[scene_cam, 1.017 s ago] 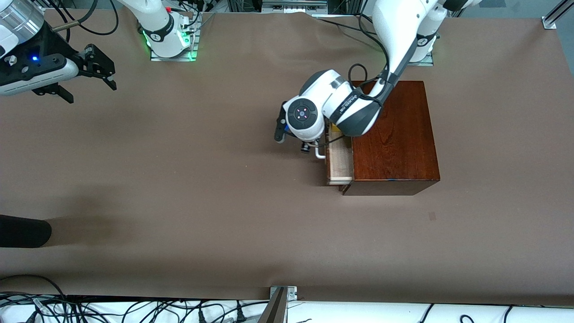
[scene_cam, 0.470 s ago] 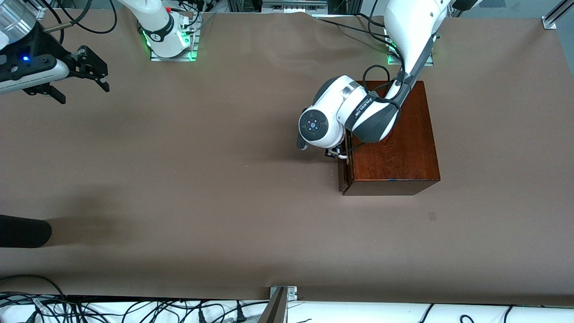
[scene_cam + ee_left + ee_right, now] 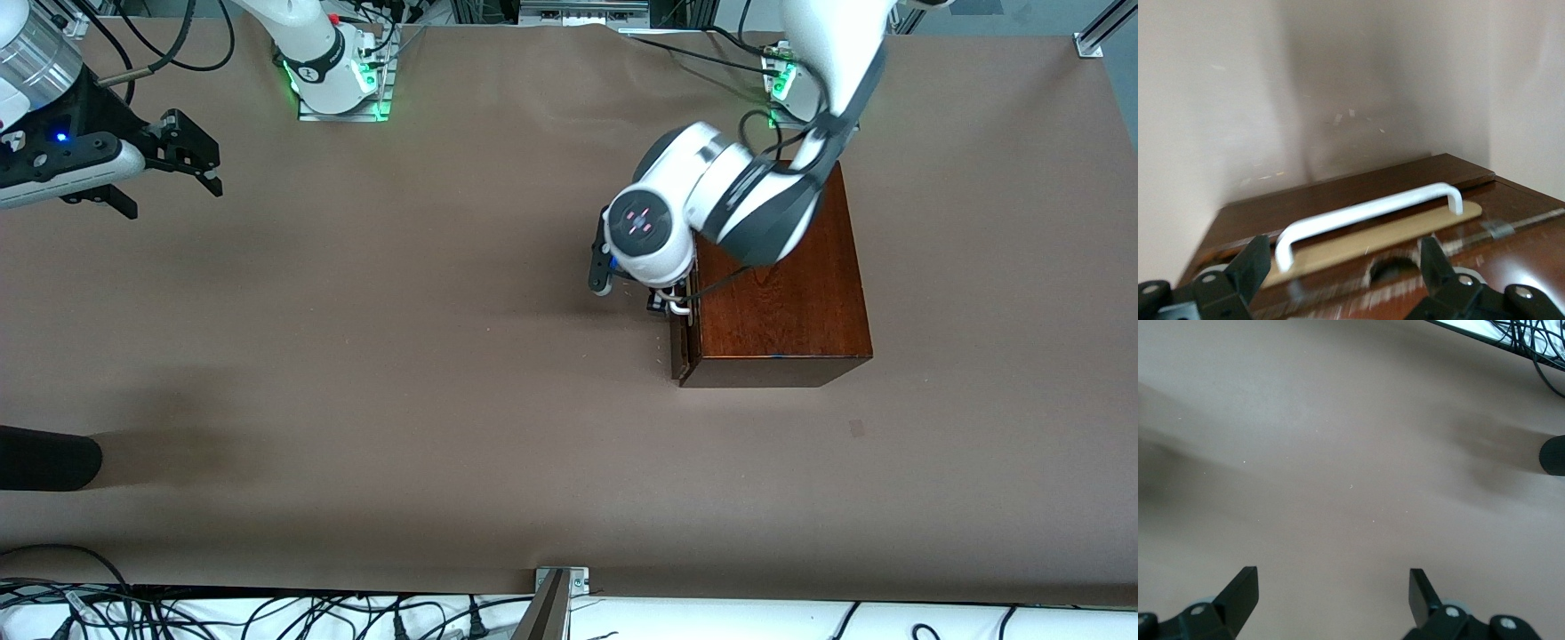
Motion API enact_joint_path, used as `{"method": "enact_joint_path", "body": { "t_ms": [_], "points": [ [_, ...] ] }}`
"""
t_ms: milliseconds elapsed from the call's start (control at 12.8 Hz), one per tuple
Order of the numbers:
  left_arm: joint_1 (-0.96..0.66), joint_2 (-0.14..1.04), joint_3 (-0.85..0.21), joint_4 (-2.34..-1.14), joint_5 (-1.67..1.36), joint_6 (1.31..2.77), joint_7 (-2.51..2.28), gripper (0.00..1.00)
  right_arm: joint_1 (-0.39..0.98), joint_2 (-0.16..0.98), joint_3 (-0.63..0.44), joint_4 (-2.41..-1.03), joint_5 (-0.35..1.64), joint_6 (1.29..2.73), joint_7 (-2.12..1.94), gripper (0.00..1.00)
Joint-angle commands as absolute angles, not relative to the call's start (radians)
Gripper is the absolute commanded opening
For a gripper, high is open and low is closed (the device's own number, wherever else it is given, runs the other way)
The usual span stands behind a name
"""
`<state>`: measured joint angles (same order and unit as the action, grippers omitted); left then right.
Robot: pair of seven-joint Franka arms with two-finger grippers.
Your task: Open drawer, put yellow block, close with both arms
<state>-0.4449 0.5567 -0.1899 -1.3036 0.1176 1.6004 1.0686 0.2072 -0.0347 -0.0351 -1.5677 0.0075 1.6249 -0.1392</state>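
Note:
The reddish-brown wooden box (image 3: pixel 782 302) stands toward the left arm's end of the table. Its drawer (image 3: pixel 685 347) is shut flush, and the white handle (image 3: pixel 680 309) sticks out from the dark front. My left gripper (image 3: pixel 662 302) hangs right at that handle, mostly hidden under its wrist. In the left wrist view the handle (image 3: pixel 1365 213) lies just ahead of the left gripper (image 3: pixel 1345 252), which is open with nothing between its fingers (image 3: pixel 1257 259). The yellow block is out of sight. My right gripper (image 3: pixel 178 197) waits open above bare table at the right arm's end, also open in its own view (image 3: pixel 1335 583).
A black rounded object (image 3: pixel 49 458) lies at the table's edge at the right arm's end, also in the right wrist view (image 3: pixel 1553 455). Cables (image 3: pixel 267 613) run along the edge nearest the front camera. The arm bases (image 3: pixel 338 80) stand along the table's edge farthest from that camera.
The drawer stood open one second ago with the yellow block showing inside; the left gripper pushed it shut. The left wrist has since moved up. The right gripper only drifted a little.

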Motion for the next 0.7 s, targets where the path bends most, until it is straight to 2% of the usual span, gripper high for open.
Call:
{"method": "enact_joint_path", "body": {
  "t_ms": [0, 157, 313, 470, 626],
  "points": [
    [-0.298, 0.436, -0.201, -1.290, 0.066, 1.580, 1.127, 1.00, 0.202, -0.034, -0.034, -1.555, 0.017, 1.626, -0.124, 1.00],
    [-0.236, 0.390, -0.187, -1.234, 0.077, 1.536, 1.146, 1.00, 0.202, -0.034, -0.034, -1.554, 0.017, 1.628, -0.126, 1.00],
    [-0.212, 0.384, -0.120, -1.175, 0.069, 1.464, 1.147, 1.00, 0.202, -0.034, -0.035, -1.555, 0.015, 1.629, -0.126, 1.00],
    [-0.224, 0.339, -0.023, -1.189, 0.064, 1.477, 1.128, 1.00, 0.201, -0.028, -0.035, -1.558, 0.014, 1.646, -0.127, 1.00],
    [-0.189, 0.245, -0.014, -1.286, 0.071, 1.509, 0.963, 1.00, 0.202, -0.025, -0.035, -1.557, 0.015, 1.649, -0.130, 1.00]
  ]
}}
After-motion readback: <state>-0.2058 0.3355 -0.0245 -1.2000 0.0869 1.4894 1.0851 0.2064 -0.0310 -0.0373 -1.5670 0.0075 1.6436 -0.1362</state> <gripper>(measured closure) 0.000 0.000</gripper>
